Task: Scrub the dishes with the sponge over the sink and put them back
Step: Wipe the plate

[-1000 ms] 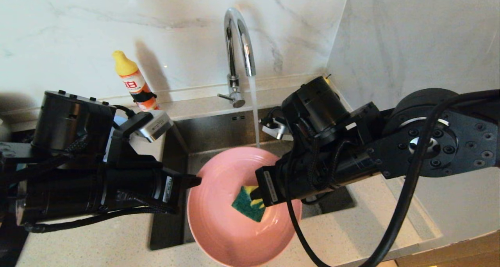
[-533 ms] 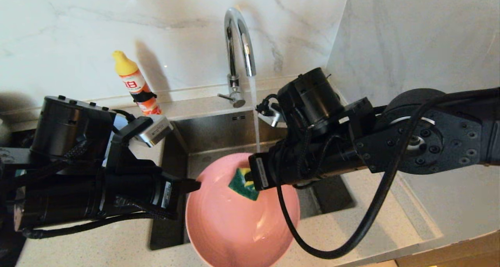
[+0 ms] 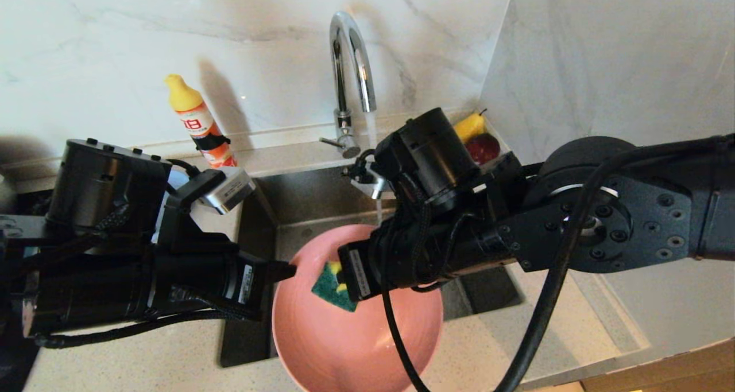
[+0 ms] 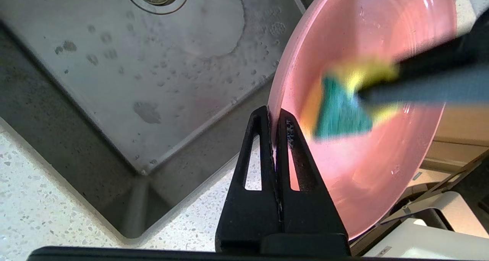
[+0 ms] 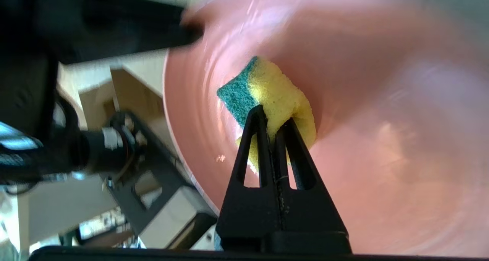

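Dishwashing over the sink (image 4: 160,85) — left gripper (image 4: 276,117) pinches the rim of the salmon-pink plate (image 3: 367,340), holding it tilted above the basin's front edge. Right gripper (image 5: 273,121) is clamped on the sponge (image 5: 267,91), pressing it against the plate's upper inner face. Tap (image 3: 350,65) runs behind; detergent bottle (image 3: 198,119) stands left.

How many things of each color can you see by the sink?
Pink: 1, the plate
Yellow and green: 1, the sponge
Yellow and orange: 1, the soap bottle
Yellow: 1, the pear
Dark red: 1, the round fruit
Silver: 2, the tap and the sink
Total: 7
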Robot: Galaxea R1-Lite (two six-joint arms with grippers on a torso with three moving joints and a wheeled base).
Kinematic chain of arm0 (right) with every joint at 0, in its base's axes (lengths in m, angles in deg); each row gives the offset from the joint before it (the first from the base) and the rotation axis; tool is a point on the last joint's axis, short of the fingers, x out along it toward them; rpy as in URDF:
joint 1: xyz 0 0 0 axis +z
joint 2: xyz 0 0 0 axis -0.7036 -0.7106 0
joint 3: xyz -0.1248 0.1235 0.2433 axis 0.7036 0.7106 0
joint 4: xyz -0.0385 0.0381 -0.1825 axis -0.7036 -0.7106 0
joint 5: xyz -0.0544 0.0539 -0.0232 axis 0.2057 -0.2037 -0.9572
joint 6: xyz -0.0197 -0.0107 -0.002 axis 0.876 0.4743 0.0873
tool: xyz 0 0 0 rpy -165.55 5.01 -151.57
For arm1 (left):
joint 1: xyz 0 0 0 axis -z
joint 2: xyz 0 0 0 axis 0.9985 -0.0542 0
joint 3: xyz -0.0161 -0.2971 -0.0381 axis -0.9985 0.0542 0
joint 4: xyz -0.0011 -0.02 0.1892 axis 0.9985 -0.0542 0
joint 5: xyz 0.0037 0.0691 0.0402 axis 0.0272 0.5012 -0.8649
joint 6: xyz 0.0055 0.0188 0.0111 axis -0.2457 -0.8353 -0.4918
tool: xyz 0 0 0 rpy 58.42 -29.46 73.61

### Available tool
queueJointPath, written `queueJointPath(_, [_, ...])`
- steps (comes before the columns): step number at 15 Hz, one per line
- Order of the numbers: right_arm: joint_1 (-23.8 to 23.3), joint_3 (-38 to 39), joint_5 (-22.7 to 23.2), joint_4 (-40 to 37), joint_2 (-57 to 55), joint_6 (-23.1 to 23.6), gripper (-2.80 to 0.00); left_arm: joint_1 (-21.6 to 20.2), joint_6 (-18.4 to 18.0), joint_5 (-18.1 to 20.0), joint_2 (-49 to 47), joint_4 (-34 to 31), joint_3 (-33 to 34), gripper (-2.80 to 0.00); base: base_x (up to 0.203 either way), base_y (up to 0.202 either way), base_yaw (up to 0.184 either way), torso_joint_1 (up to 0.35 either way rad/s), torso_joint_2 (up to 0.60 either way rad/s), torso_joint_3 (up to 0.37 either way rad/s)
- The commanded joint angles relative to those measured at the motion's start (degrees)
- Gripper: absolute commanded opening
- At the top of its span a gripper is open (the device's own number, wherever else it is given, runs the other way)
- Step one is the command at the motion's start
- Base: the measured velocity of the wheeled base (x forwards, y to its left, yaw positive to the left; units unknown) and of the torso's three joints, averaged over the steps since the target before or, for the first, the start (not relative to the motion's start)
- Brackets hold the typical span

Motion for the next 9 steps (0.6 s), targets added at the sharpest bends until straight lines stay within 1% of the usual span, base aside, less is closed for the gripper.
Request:
queueJointPath(1, [1.48, 0.55, 0.02, -1.04, -0.65, -0.16, -2.8, -0.05, 0.27, -0.01, -0.42, 0.01, -0.3, -2.8, 0.0, 0.0, 0.0, 0.0, 0.0, 0.0])
queueJointPath(7, [1.39, 5.51, -0.18, -1.79, 1.79, -0.34, -2.8, -0.12, 0.4, -0.1, -0.16, 0.01, -0.73, -2.8, 0.0, 0.0, 0.0, 0.0, 0.0, 0.0])
queueJointPath(9, [-0.06, 7.35, -0.18, -1.68, 3.58, -0.31, -2.8, -0.17, 1.39, -0.14, -0.24, 0.01, -0.85, -2.8, 0.0, 0.0, 0.0, 0.0, 0.0, 0.0])
